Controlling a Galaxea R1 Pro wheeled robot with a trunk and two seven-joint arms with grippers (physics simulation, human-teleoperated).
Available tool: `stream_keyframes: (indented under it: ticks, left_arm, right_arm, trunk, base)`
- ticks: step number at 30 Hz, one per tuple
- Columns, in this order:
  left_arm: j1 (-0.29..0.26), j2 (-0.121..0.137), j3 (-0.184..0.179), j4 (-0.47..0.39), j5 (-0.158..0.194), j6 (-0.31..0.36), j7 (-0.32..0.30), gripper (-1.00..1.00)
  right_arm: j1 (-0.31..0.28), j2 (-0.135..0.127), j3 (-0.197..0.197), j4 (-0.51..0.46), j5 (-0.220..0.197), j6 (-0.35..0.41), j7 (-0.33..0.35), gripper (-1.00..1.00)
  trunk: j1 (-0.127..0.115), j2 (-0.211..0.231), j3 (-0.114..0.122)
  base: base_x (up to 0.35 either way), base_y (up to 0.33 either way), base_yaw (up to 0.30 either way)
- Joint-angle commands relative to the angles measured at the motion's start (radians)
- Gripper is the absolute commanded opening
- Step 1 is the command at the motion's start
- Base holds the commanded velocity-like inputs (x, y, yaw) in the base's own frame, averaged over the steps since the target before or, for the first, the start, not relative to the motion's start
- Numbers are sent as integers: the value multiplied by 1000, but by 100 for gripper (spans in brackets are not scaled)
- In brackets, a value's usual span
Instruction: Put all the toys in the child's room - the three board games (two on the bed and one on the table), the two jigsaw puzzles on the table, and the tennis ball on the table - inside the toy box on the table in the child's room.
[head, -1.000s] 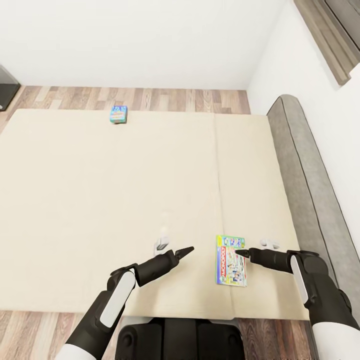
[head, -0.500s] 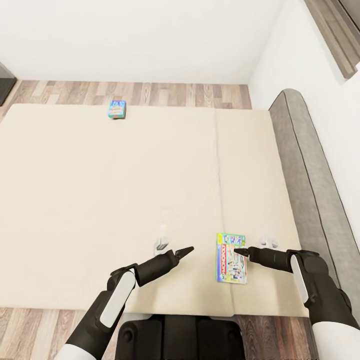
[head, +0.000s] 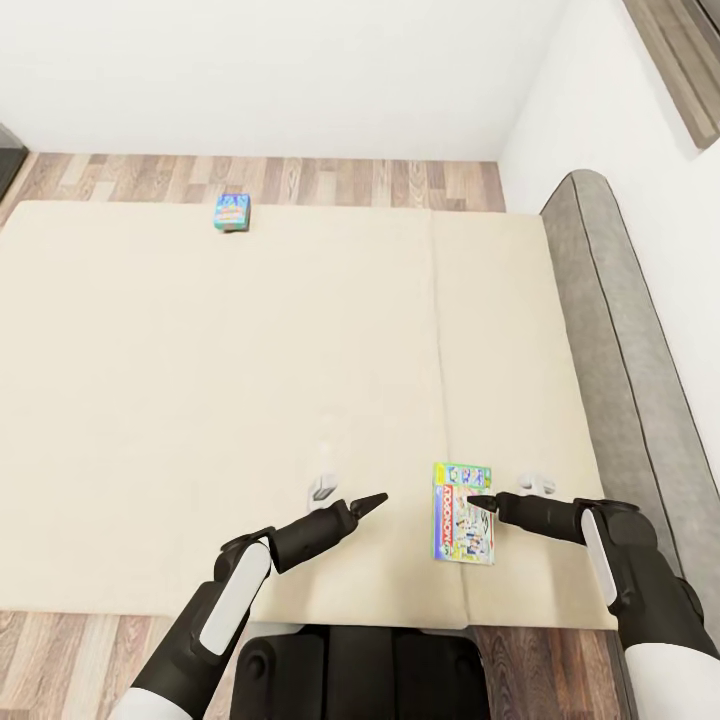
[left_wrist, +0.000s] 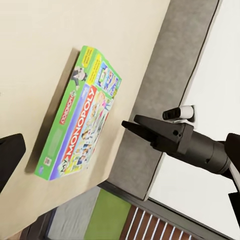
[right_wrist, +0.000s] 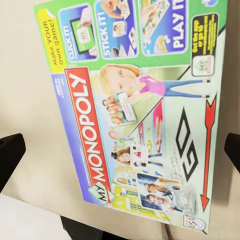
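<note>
Surveying from the head view: the bed (head: 250, 400) is seen from its long side, with the Monopoly box (head: 462, 514) lying flat by the near edge, across the mattress seam, and the blue box (head: 232, 212) lying at the far edge, well apart. The right gripper (head: 482, 503) is held over the Monopoly box's right margin; the left gripper (head: 372, 500) hangs over bare mattress just beside the box's other side. The headboard (head: 640, 380) runs along the right. From this view the spread of either gripper cannot be told. Left wrist view: the Monopoly box (left_wrist: 80, 117) is seen flat, with the right gripper (left_wrist: 131, 124) above its edge, nothing held, and the headboard (left_wrist: 170, 90) beyond. Right wrist view: the Monopoly box (right_wrist: 135, 110) lies between two dark fingertips (right_wrist: 10, 152) set wide apart, so that claw is judged fully open and empty. Risks, as judged: a thin flat box on soft mattress may be pushed down or slid rather than pinched; a one-sided pinch may let it tilt and drop. Room: open mattress lies to the left and ahead; the near edge is close behind, and the headboard confines the right arm.
</note>
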Motion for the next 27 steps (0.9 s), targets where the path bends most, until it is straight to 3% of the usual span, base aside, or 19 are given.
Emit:
stream_keyframes:
  ticks: [1, 27]
  left_arm:
    - [0, 0, 1, 0, 5, 7, 1, 100]
    - [0, 0, 1, 0, 5, 7, 1, 100]
  right_arm:
    - [0, 0, -1, -1, 1, 0, 4, 100]
    - [-1, -1, -3, -54, 3, -56, 1, 100]
  trunk:
    - [0, -1, -1]
    - [0, -1, -3]
  base:
    - [0, 0, 0]
    - [0, 0, 0]
